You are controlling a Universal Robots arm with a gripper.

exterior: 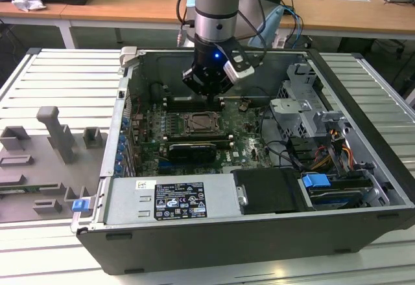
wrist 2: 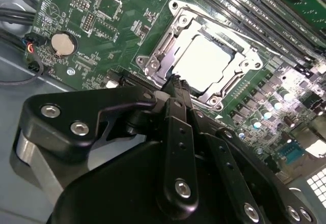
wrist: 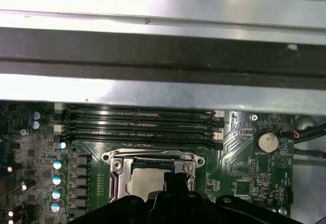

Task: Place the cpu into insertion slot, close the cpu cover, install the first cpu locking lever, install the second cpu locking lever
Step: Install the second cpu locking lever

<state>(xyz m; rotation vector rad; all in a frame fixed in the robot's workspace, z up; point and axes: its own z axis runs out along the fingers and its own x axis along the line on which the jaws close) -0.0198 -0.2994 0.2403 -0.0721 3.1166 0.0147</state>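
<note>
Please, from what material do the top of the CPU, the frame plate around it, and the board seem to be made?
The pale square cpu top looks like matte brushed metal, with a soft, even sheen. The thin silver cpu cover frame appears to be stamped steel, bright and glinting at its edges. The green circuit board seems to be glossy lacquered fibreglass laminate, though this is a guess from its colour and traces.

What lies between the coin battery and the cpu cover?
In the second wrist view, only green circuit board with small components lies between the coin battery and the cpu cover.
</note>
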